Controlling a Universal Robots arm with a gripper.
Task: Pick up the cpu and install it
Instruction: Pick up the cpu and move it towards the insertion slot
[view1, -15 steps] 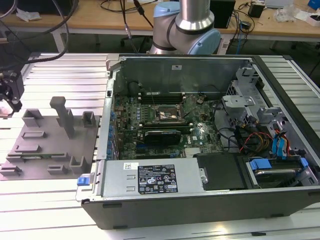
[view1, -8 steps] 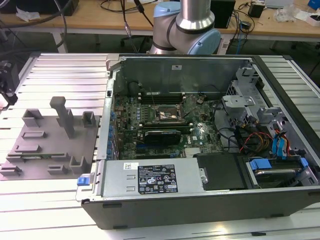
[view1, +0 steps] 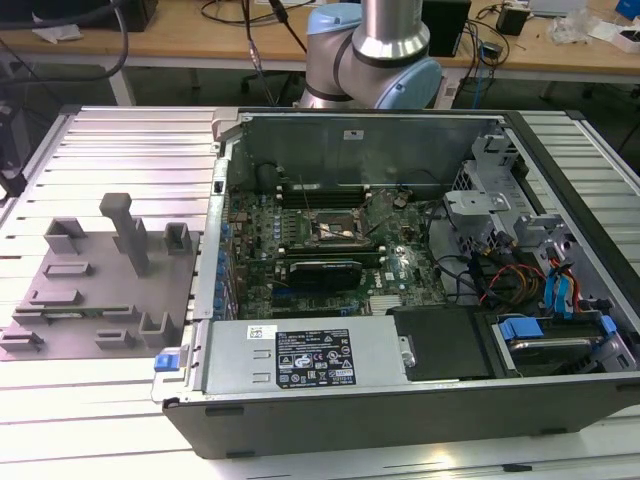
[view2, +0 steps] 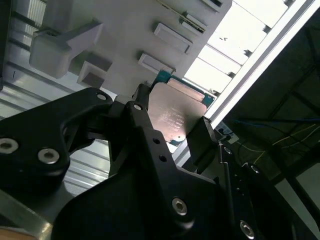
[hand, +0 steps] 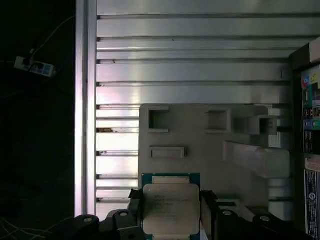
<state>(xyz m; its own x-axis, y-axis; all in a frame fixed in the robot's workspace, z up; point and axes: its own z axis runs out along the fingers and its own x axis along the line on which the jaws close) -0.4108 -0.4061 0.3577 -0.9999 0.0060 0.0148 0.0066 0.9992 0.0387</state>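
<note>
On the exterior view's left, a large flat grey plastic plate with upright blocks (view1: 100, 300) lies on the ribbed aluminium table (view1: 120, 130). Just beside it, towards the exterior view's right, the open dark metal computer case (view1: 400, 425) lies on its side. Inside are a green motherboard (view1: 395, 272), a square metal-framed processor socket (view1: 335, 230) near the board's middle and a long black rectangular expansion card (view1: 325, 272) just below the socket. The silver and pale-blue robot arm (view1: 385, 45) rises behind the case.

In both wrist views the black gripper (hand: 170, 204) (view2: 172, 117) is clamped on the cpu (hand: 170, 212) (view2: 177, 107), a small flat square chip with a pale silver metal top and a green border. One black finger (hand: 207, 210) (view2: 200, 142) presses against one edge of the chip and its partner presses against the opposite edge. The chip's metal top faces the cameras. The grey plate (hand: 200, 145) (view2: 135, 30) lies directly behind the chip, which sits near the plate's edge, well apart from the socket. The chip hangs well above the plate.
</note>
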